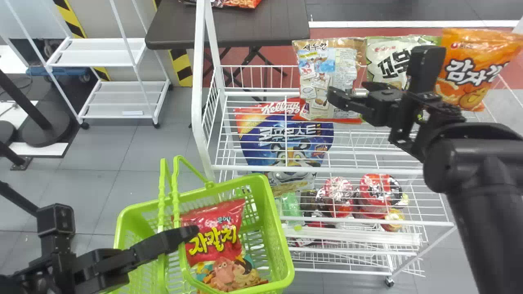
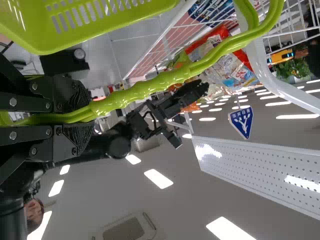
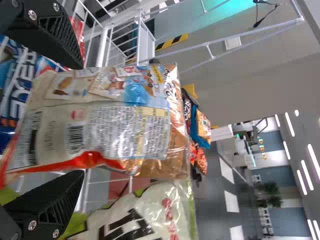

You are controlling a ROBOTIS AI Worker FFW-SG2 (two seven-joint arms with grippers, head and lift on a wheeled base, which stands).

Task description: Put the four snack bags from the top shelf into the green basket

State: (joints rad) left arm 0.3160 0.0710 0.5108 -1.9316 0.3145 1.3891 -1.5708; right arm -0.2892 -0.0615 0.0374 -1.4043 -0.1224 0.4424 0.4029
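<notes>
Three snack bags are stood upright on the top shelf in the head view: a brown bag right by the jaws of the right gripper, a white bag just beyond those jaws, and an orange bag farther to their right. Such upright placing probably lets each bag be approached from the front without the next being dragged along. A red bag is contained in the green basket, beside and below the jaws of the left gripper, so one of the four seems dealt with.

In the left wrist view, the two handles are brought together and clamped between the left jaws. By this hold, it is judged, the basket is kept hanging beside the shelf, with its mouth available for a drop; a tilt could be caused if the handles slipped.

In the right wrist view, the right jaws are set wide apart, with nothing gripped. The brown bag is faced broadside across their gap, so the wide setting is presumably meant for its sides to be taken in. Some crumpling should be expected, and the neighbouring white bag could be nudged when the jaws are closed.
</notes>
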